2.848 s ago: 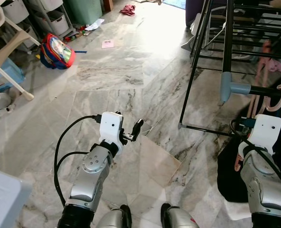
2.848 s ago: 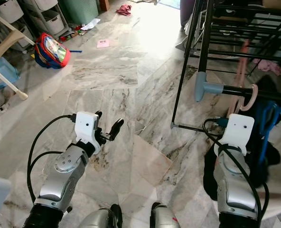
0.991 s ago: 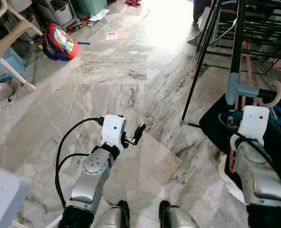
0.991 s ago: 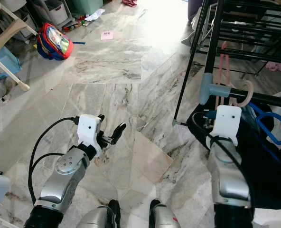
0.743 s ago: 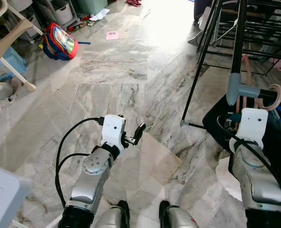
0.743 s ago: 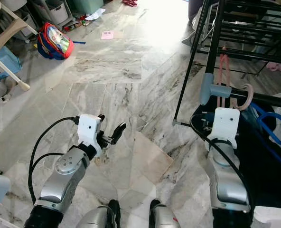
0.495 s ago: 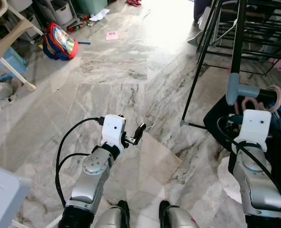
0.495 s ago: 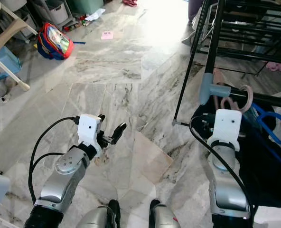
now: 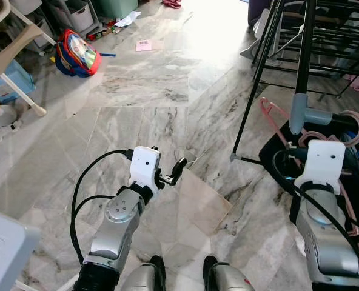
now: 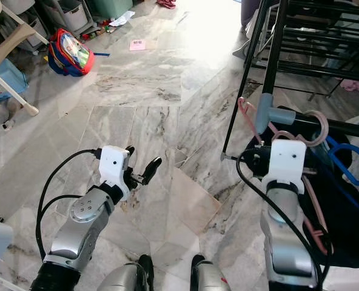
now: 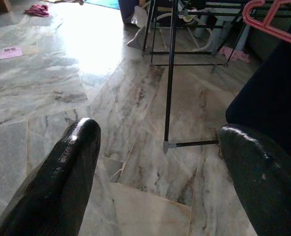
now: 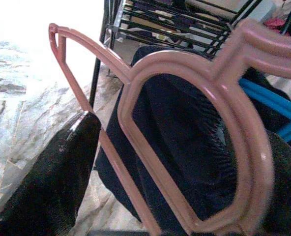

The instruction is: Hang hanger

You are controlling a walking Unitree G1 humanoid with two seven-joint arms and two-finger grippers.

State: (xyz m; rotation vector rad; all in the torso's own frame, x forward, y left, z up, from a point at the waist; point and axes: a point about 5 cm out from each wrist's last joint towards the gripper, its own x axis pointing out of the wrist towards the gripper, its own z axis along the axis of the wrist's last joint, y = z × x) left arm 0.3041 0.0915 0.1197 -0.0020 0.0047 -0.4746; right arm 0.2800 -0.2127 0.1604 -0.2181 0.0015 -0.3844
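A pink plastic hanger (image 10: 246, 112) is at the black drying rack (image 9: 304, 54) on my right. Its hook (image 10: 318, 126) loops at the rack's low rail, just right of a grey-blue joint (image 9: 301, 115). One hanger arm points up and left, and the other trails down beside my right forearm. In the right wrist view the hanger (image 12: 130, 83) lies between the two fingers (image 12: 62, 182) of my right gripper (image 12: 182, 132), which stand wide apart. My left gripper (image 9: 172, 171) is open over the marble floor, holding nothing.
A dark garment (image 9: 276, 157) and a blue hanger (image 10: 349, 160) lie under the rail. A red and blue backpack (image 9: 75, 54), a pink paper (image 9: 143, 45) and a chair leg (image 9: 16, 85) are at far left. A pale bin (image 9: 0, 254) sits near left.
The pink hanger has swung from upright and bunched by the joint to spread out, one arm up left and one down. My right wrist moved slightly. The left arm stayed still.
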